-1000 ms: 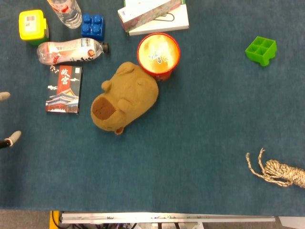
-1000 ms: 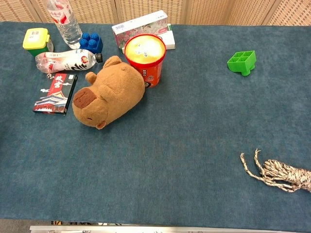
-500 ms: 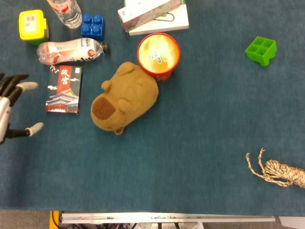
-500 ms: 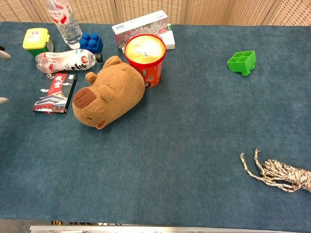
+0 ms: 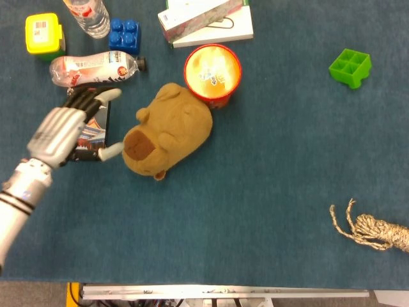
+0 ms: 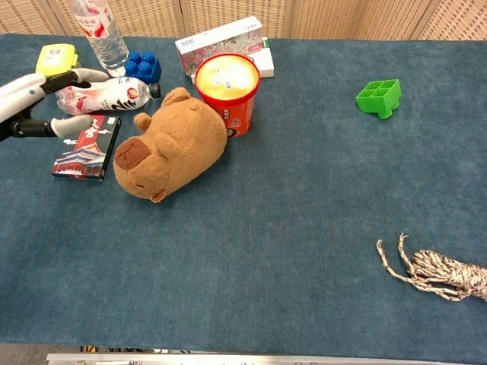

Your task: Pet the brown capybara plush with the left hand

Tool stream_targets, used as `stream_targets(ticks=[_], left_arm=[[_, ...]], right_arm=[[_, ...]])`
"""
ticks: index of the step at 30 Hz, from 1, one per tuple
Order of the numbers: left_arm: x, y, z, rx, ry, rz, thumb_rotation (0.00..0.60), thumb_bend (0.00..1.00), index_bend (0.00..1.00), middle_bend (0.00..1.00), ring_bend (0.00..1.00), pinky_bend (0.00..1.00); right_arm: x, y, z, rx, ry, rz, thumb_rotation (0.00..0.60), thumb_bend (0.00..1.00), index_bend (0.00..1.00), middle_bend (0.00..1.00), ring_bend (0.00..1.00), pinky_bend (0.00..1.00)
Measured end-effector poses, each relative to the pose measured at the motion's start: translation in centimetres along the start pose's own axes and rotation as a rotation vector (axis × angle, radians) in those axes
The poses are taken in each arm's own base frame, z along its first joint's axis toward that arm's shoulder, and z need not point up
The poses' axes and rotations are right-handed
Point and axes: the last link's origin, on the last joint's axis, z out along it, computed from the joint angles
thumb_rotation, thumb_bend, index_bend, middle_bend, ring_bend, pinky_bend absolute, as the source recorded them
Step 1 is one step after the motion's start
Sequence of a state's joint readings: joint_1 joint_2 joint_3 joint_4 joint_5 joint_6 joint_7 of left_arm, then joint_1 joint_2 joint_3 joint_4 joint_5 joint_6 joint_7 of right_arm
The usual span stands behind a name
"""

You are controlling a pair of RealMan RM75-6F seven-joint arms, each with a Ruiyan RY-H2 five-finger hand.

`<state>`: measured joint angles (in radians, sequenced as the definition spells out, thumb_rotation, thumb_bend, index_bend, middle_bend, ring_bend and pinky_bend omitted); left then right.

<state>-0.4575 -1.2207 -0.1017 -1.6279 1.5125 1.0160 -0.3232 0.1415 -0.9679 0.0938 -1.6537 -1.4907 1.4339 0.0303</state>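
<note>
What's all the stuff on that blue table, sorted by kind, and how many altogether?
Bottles: 2
Boxes: 3
Toy blocks: 2
Plush capybara: 1
Red tub: 1
Book: 1
Rope: 1
Total: 11

Left hand (image 5: 64, 128) above the table, empty, fingers (image 5: 108, 94) spread, arm extended forward.

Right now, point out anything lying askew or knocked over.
One plastic bottle lies on its side beside the blue brick, while the other bottle stands upright. Small white bits are scattered next to it. Nothing else stands out.
</note>
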Motion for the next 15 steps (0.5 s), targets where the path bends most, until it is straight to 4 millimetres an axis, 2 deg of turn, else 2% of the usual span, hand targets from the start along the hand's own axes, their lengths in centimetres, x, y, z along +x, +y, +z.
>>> stream_targets(ticks=[6,15], left_arm=[[-1.0,1.1,2.9,-0.047,-0.032,-0.026,0.022,0.07,0.00,0.00,0.01,0.00],[-1.8,1.9,5.2,-0.045,-0.047,-0.025,0.016,0.07,0.00,0.00,0.00,0.00]], right_arm=[[-0.1,0.3,-0.2,-0.012,-0.008,0.000,0.600,0.19,0.27,0.33,0.19,0.20],[-0.2,0.6,-0.5,-0.021,-0.013,0.004,0.600,0.19,0.27,0.33,0.19,0.20]])
